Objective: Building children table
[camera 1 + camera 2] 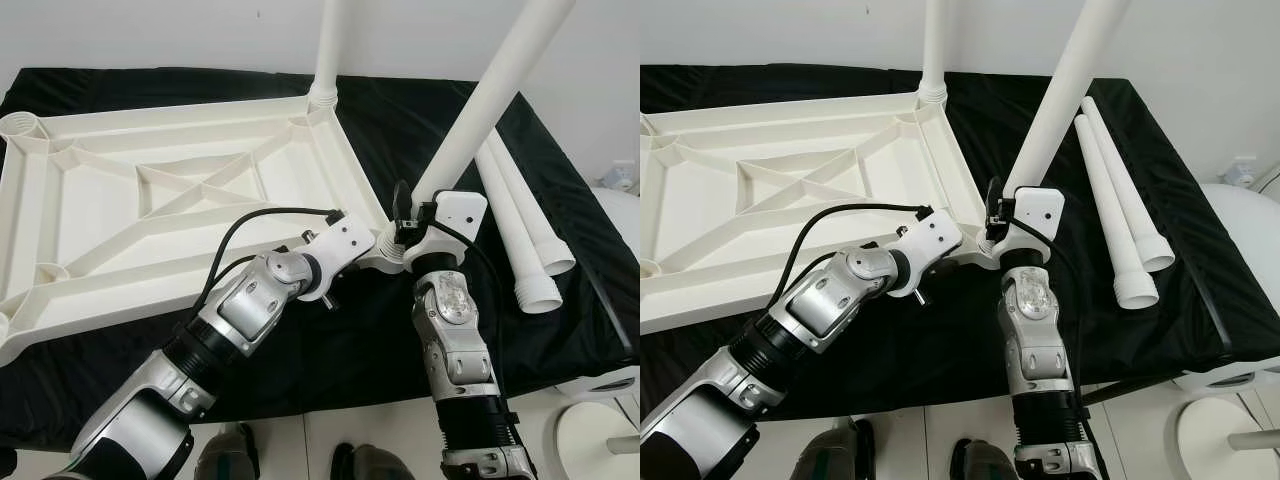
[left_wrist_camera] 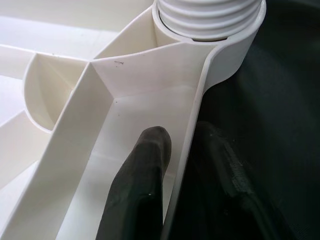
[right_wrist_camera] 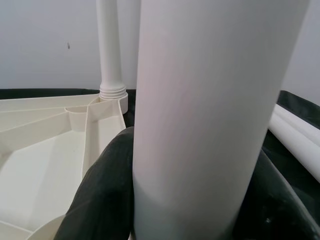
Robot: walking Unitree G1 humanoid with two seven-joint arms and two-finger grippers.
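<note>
Right gripper (image 3: 195,200) around table leg (image 1: 480,110), apparently in tabletop (image 1: 150,190) corner.

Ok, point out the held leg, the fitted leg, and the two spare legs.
Held leg (image 1: 480,110), left eye view, mid-shaft above the right gripper.
Fitted leg (image 1: 328,50), left eye view, shaft above its threaded collar.
Spare legs (image 1: 1118,195), right eye view, shaft of one lying on the black cloth.

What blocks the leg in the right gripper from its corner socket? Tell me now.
Nothing visible does. The right gripper is shut on the leg, whose threaded end already sits in the corner socket of the tabletop; the left gripper pinches the rim beside it.
</note>
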